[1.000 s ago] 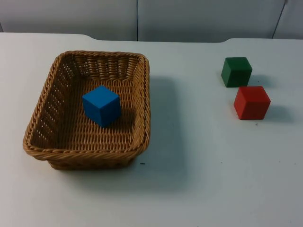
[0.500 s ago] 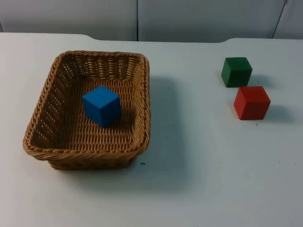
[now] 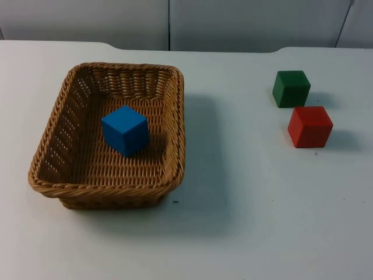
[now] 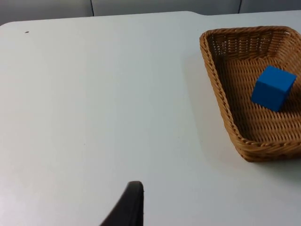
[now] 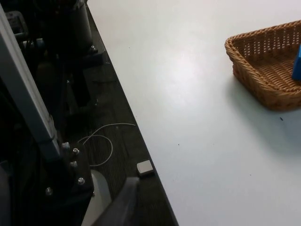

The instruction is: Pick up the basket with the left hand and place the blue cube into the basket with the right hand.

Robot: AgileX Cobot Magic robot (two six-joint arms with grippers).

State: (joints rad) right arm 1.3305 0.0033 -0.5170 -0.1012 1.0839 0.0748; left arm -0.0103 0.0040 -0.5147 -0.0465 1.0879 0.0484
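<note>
The woven wicker basket [image 3: 105, 188] stands on the white table at the left of the top view. The blue cube [image 3: 125, 130] lies inside it, on the basket's floor near the middle. In the left wrist view the basket [image 4: 216, 80] with the blue cube [image 4: 273, 87] is some way off, and my left gripper [image 4: 127, 207] hangs over bare table, well apart from the rim. In the right wrist view my right gripper [image 5: 120, 207] is by the table's edge, far from the basket [image 5: 254, 61], where a sliver of the blue cube [image 5: 297, 63] shows.
A green cube [image 3: 291, 88] and a red cube [image 3: 310, 126] sit close together at the right of the table. Past the table's edge [image 5: 141, 136] are a dark floor, a metal frame [image 5: 28, 103] and a small white block [image 5: 145, 167].
</note>
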